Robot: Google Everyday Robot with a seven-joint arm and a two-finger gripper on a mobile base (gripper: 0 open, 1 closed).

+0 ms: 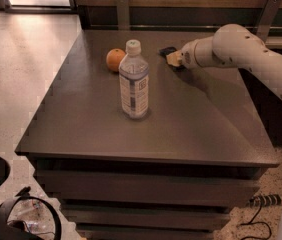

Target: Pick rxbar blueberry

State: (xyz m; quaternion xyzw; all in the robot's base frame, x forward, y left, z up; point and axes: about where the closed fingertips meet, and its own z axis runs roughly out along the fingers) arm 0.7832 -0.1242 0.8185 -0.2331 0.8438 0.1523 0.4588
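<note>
The rxbar blueberry (167, 50) is a small dark flat bar lying on the table toward its far edge, partly hidden by the gripper. My gripper (174, 59) reaches in from the right on a white arm (241, 51); its tan tip is down at the bar's near right end, touching or just over it. The round orange fruit (115, 59) sits to the left of the bar. The clear water bottle (133, 81) stands upright in front of the fruit, near the table's middle.
The dark brown table (91, 134) has drawers below its front edge. A wood-panelled wall with metal brackets (123, 9) runs right behind the table. Cables and a black object (26, 219) lie on the floor at lower left.
</note>
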